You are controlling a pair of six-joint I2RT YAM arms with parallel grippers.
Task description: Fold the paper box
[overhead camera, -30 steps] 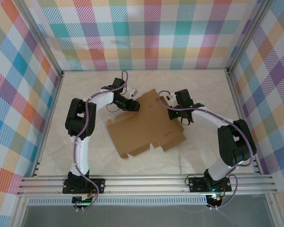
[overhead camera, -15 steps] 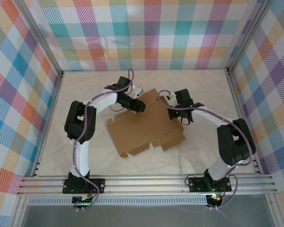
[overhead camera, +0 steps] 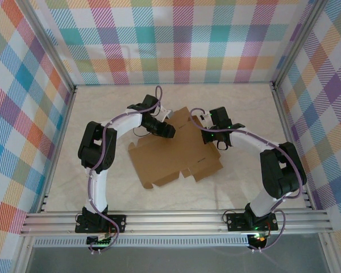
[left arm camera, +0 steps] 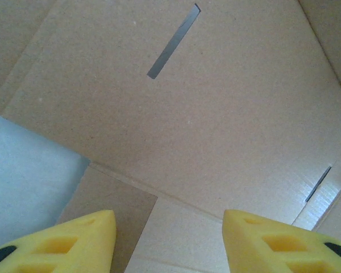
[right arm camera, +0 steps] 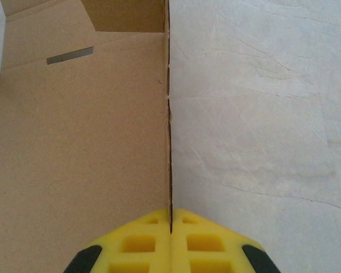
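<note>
The paper box (overhead camera: 173, 156) lies as a flat brown die-cut sheet on the pale table, with flaps and narrow slots (left arm camera: 173, 41). My left gripper (overhead camera: 170, 132) hovers over the sheet's far left part. In the left wrist view its yellow fingertips (left arm camera: 169, 242) stand apart, with mostly cardboard (left arm camera: 216, 131) seen past them. My right gripper (overhead camera: 204, 120) is at the sheet's far right edge. In the right wrist view its yellow pads (right arm camera: 170, 224) are pressed together on the paper box's thin raised edge (right arm camera: 169, 114), cardboard to the left, table to the right.
Plaid walls on metal posts (overhead camera: 57, 74) close in the table on three sides. A metal rail (overhead camera: 176, 222) runs along the near edge. Bare marble-patterned table (right arm camera: 261, 114) surrounds the sheet, with more room at the sides (overhead camera: 68, 170).
My left gripper has moved right and slightly nearer, from the sheet's far left edge to over its panel. The right arm and the sheet look the same.
</note>
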